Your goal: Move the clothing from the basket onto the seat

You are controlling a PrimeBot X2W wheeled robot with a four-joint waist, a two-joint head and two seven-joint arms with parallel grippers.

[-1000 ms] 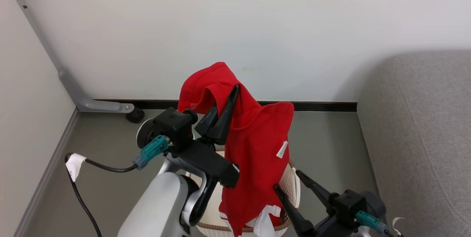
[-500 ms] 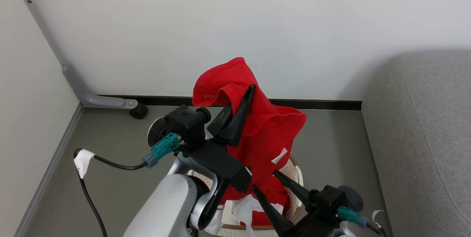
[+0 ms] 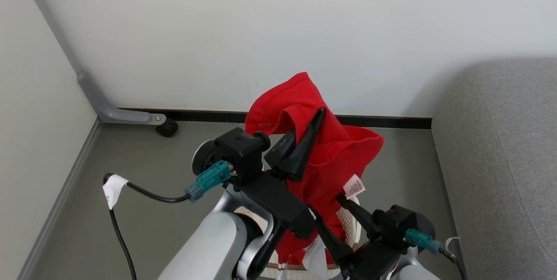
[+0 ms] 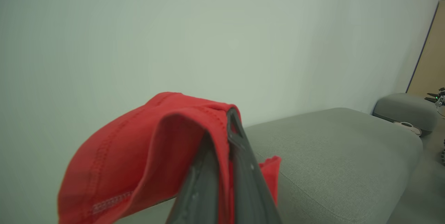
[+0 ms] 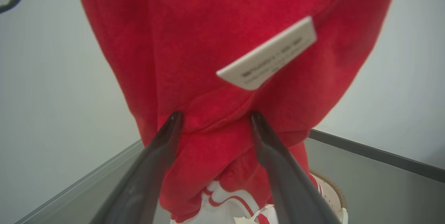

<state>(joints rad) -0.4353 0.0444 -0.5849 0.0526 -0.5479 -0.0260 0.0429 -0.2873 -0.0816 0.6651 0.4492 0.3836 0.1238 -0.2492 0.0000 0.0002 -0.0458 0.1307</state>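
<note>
Clothing (image 3: pixel 339 158) pinched in left end effector (image 3: pixel 310 123), hanging above basket (image 3: pixel 351 233)

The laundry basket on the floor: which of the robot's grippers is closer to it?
Right. The right gripper sits low, open, just over the rim of the basket; the left gripper is high above it, shut on the red clothing.

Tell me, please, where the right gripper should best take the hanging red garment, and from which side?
Probably grip the bunched fold of the red garment just below its white label, coming straight forward as the right gripper points now. Its jaws stand open on both sides of that thick fold, while the left gripper holds the top.
</note>
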